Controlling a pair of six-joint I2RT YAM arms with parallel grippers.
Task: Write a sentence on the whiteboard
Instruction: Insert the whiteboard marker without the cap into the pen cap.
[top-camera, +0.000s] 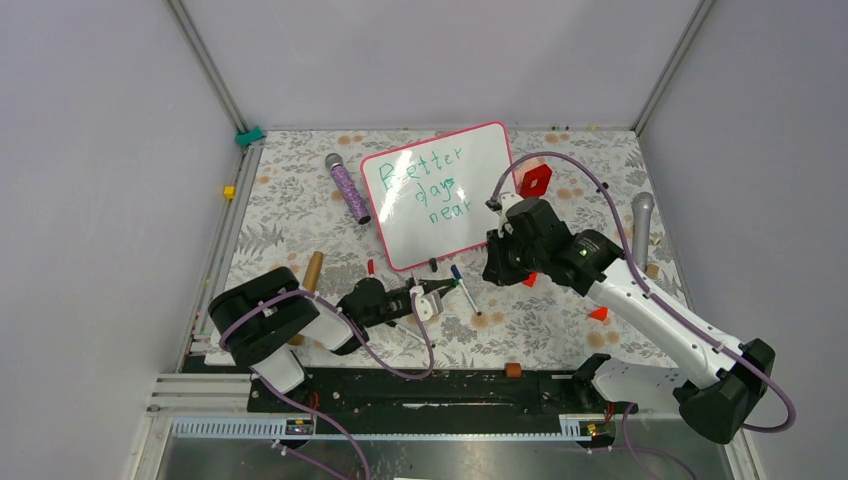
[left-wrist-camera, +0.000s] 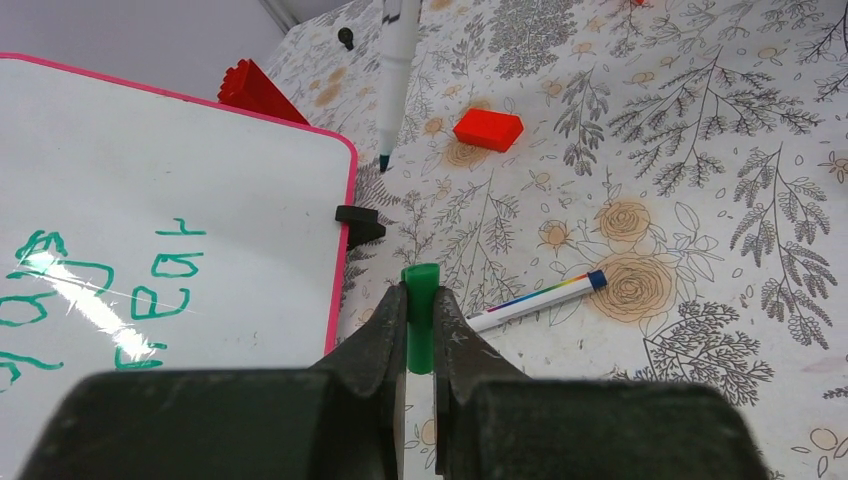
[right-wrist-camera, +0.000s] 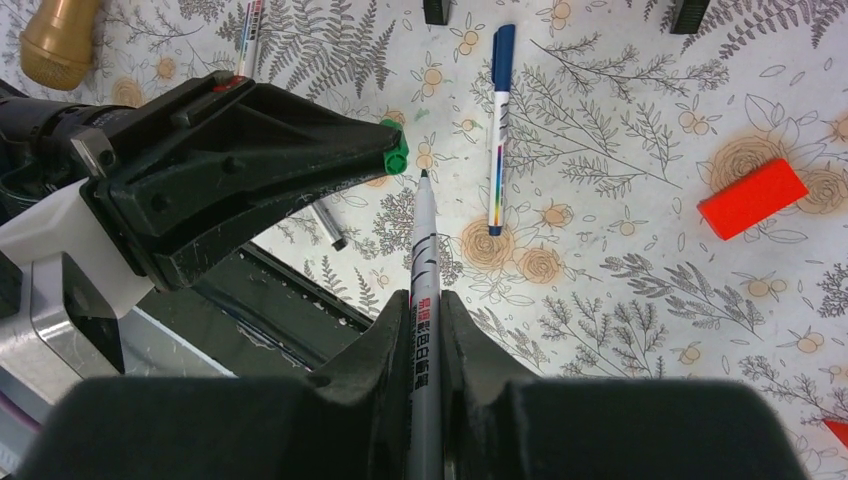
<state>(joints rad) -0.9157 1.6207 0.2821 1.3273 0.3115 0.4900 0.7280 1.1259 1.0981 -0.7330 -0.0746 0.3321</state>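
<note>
Left hand (left-wrist-camera: 420, 302) pinching green cap (left-wrist-camera: 420, 276), right hand (right-wrist-camera: 425, 300) gripping marker (right-wrist-camera: 423, 235), tip near cap

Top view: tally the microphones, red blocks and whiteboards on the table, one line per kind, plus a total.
Microphones: 3
Red blocks: 3
Whiteboard: 1
Total: 7

The right jaws pinch a marker (right-wrist-camera: 424, 255), tip near green cap (right-wrist-camera: 394, 150).
</note>
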